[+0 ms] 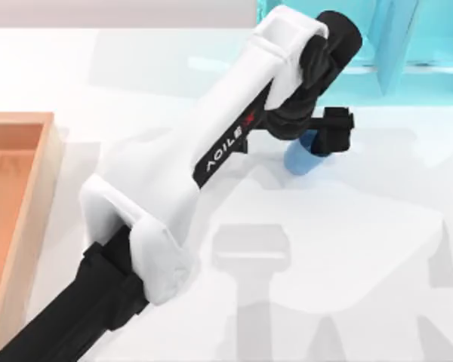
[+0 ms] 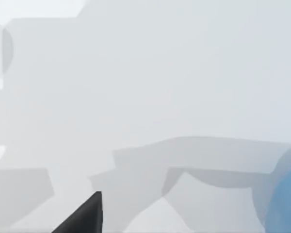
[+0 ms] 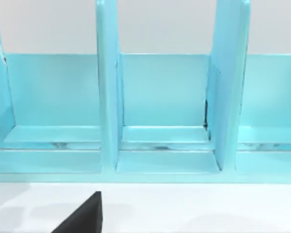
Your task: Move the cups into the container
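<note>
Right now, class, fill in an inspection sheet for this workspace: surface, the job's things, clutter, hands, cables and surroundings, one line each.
Surface: white table, shadowed in patches.
Job's things: blue cup lies on its side on the table, toward the back right of centre; wooden container sits at the left edge, its visible floor bare. The blue cup also shows at the edge of the left wrist view.
Clutter: nothing seen.
Hands: left hand is at the blue cup, reaching across from the left; whether it grips cannot be told.
Cables: nothing seen.
Surroundings: turquoise shelf unit along the back right, with upright dividers.
</note>
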Controlling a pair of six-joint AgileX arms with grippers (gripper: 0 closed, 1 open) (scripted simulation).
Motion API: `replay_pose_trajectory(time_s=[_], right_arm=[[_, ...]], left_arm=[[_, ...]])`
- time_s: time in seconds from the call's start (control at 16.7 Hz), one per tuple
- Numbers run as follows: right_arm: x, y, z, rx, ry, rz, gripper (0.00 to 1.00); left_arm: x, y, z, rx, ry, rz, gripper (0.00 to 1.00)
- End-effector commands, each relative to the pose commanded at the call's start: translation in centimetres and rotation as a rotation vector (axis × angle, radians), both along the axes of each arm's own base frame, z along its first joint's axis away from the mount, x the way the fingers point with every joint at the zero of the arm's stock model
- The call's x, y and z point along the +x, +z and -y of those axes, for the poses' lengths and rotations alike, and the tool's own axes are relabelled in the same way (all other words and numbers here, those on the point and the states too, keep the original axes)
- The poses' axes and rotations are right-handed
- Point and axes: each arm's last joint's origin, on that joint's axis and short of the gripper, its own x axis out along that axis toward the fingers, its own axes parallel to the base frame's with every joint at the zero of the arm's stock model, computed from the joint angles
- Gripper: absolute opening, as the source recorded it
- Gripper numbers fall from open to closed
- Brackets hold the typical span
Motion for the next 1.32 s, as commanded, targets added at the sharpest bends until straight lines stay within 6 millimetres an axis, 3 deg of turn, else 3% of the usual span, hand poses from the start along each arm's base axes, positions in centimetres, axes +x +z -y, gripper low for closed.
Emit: replay_pose_trajectory(time_s=[0.12, 0.9, 1.32], right_arm=[[0.0, 0.0, 0.0, 0.0, 0.0, 0.0, 1.0], [0.0, 0.0, 0.0, 0.0, 0.0, 0.0, 1.0], [0.0, 0.0, 0.0, 0.0, 0.0, 0.0, 1.0]], left_arm=[[0.0, 0.0, 0.0, 0.0, 0.0, 0.0, 1.0], [0.0, 0.0, 0.0, 0.0, 0.0, 0.0, 0.02], [0.0, 0.0, 0.0, 0.0, 0.0, 0.0, 0.0]])
